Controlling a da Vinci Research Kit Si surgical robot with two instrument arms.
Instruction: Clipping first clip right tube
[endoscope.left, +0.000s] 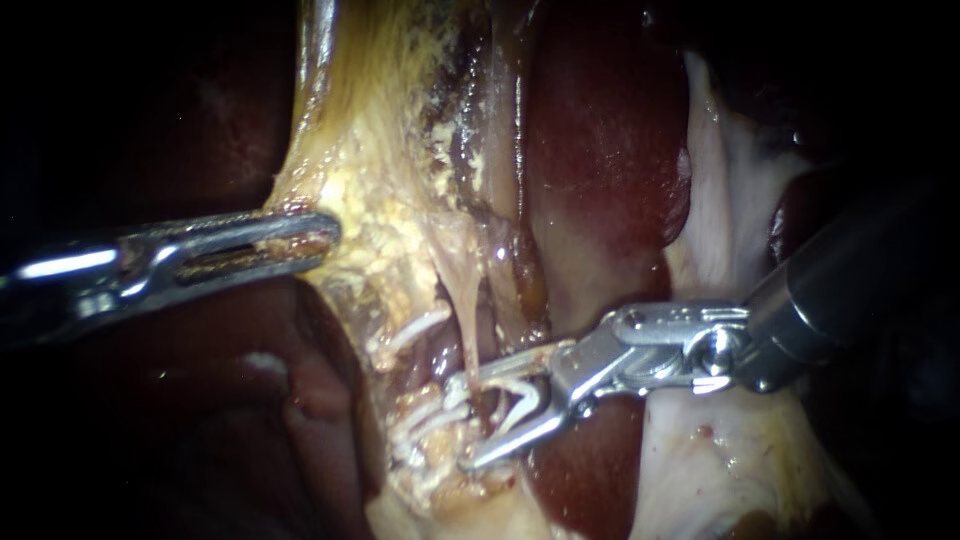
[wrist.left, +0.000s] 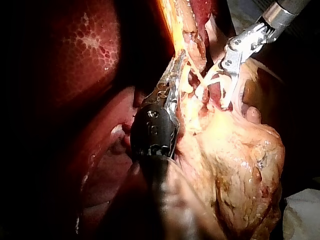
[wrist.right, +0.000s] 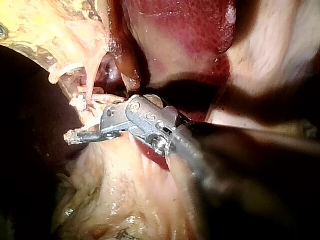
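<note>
Two instruments at the tissue. At the right instrument (endoscope.left: 478, 422), jaws spread wide, carrying an open white clip (endoscope.left: 520, 398) seated between them. Just above the upper jaw, a pale tube (endoscope.left: 466, 320) running down to its tip; unclear whether inside the clip. Just ahead of the jaw tips, thin white strands (endoscope.left: 425, 420). Well apart, the left instrument (endoscope.left: 322, 238), jaws closed on yellow fatty tissue (endoscope.left: 390, 250). Behind the right jaws, dark red liver (endoscope.left: 600, 150); beneath the shaft, pale membrane (endoscope.left: 720, 440).

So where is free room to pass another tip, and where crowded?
Free: the liver above my right instrument, and the dark lobe below my left instrument, which grips yellow tissue. Crowded: the tubes, where the right jaws hold the clip.
</note>
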